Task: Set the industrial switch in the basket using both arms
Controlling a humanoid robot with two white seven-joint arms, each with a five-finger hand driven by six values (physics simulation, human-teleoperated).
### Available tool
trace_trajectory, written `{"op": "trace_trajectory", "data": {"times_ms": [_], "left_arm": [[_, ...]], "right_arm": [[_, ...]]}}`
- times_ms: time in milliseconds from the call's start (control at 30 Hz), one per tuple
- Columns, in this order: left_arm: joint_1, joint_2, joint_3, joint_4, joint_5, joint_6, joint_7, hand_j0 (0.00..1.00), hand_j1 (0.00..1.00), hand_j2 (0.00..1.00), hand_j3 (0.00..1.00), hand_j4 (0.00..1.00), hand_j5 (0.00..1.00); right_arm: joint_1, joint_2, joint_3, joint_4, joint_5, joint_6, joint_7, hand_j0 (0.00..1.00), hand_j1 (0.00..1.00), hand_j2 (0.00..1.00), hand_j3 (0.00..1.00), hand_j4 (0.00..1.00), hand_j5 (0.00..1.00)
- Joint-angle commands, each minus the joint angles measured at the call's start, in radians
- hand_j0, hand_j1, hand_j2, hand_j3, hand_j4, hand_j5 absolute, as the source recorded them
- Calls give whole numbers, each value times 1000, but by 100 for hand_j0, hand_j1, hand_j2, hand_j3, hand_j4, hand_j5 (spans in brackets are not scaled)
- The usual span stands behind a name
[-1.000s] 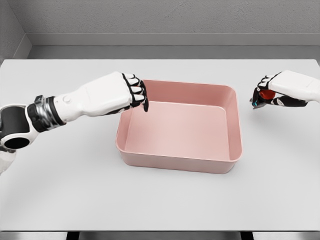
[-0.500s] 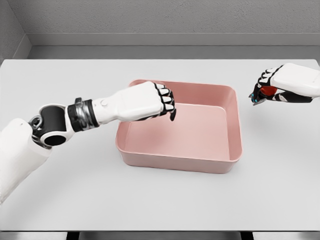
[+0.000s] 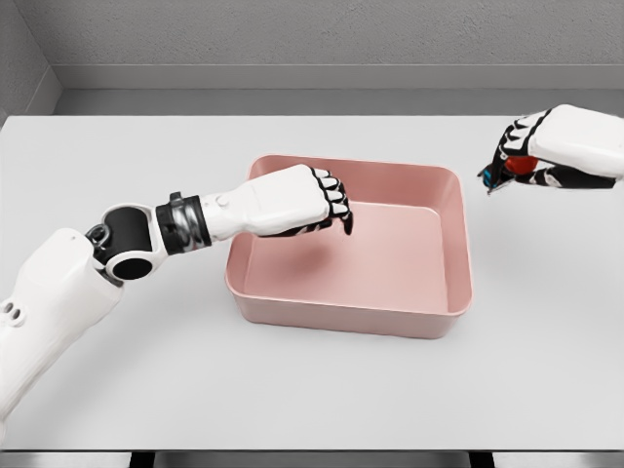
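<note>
A pink rectangular basket (image 3: 437,320) sits at the middle of the white table. My left hand (image 3: 327,203) hovers over the basket's left half, fingers curled and holding nothing. My right hand (image 3: 515,164) is raised to the right of the basket, above the table, shut on the industrial switch (image 3: 520,165), a small dark part with a red knob that shows between the fingers. Most of the switch is hidden by the hand.
The white table (image 3: 146,370) stretches wide on every side of the basket. A grey wall runs along its far edge, and the front edge lies at the bottom of the view.
My left hand has moved right, from the basket's left rim to over its inside. My right hand has lifted a little with the switch and drifted up.
</note>
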Motion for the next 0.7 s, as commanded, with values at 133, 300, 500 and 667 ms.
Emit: {"op": "trace_trajectory", "data": {"times_ms": [133, 300, 500, 667], "left_arm": [[0, -3, 1, 0, 8, 1, 4, 74, 74, 74, 74, 74, 74], [-2, -6, 1, -1, 10, 1, 2, 75, 75, 75, 75, 75, 75], [-2, -8, 1, -3, 10, 1, 4, 88, 88, 88, 88, 88, 88], [-2, -8, 1, -1, 14, 1, 7, 100, 100, 100, 100, 100, 100]], "right_arm": [[-3, 4, -1, -12, -42, -26, 11, 44, 44, 44, 44, 44, 44], [-3, 8, 2, -13, -81, -33, 12, 44, 44, 44, 44, 44, 44], [-2, 9, 9, -15, -124, -33, 17, 44, 44, 44, 44, 44, 44], [-2, 18, 9, -15, -126, -33, 17, 44, 44, 44, 44, 44, 44]]}}
